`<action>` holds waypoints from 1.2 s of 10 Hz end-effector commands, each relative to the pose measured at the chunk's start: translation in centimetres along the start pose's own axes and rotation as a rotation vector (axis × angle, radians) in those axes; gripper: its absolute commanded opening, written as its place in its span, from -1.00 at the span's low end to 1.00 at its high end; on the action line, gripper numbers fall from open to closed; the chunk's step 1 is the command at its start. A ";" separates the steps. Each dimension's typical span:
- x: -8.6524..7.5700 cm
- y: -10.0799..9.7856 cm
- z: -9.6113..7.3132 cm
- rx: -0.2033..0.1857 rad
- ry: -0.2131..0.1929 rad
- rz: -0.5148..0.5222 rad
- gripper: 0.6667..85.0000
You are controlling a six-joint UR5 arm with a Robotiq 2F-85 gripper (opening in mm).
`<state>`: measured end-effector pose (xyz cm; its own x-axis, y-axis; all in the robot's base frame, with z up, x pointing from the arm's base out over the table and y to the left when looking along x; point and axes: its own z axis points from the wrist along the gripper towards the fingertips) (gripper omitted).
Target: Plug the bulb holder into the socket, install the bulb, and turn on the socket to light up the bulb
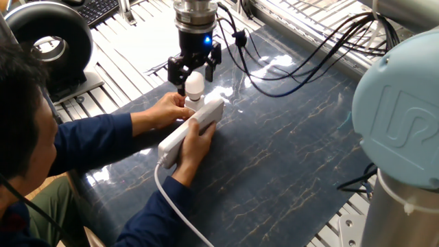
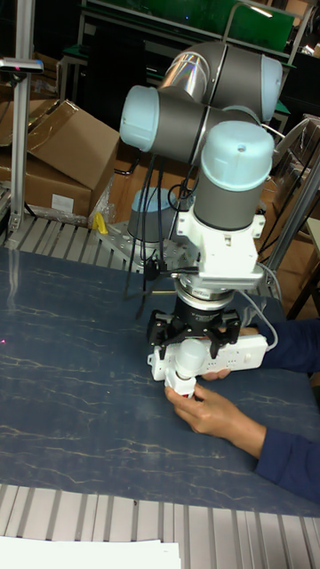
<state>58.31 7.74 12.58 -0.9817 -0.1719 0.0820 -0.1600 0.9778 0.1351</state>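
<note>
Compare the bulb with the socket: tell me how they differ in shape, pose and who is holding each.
The bulb is small and round-domed; the socket is a long flat bar. The bulb stands upright at the socket's far end; the socket is held tilted above the table. The gripper jaws flank the bulb, while a person's hands steady the socket. Both are white.

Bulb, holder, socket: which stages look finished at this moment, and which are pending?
Done: the bulb holder sits on the socket, which a person's hands steady. In hand: the bulb stands upright in it, the gripper open around it. Left: switching on; the bulb looks unlit.
</note>
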 end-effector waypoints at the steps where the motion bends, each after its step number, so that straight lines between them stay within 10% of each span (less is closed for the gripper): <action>1: -0.5 0.1 -0.6 0.019 0.000 -0.133 0.94; 4: -0.6 1.1 -0.6 0.023 -0.013 -0.222 0.86; 8: -2.9 1.1 -0.9 0.131 -0.114 -0.564 0.74; 12: -3.1 1.2 -1.2 0.196 -0.132 -0.731 0.40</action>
<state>60.99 8.72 13.32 -0.7084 -0.7031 -0.0617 -0.7027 0.7108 -0.0319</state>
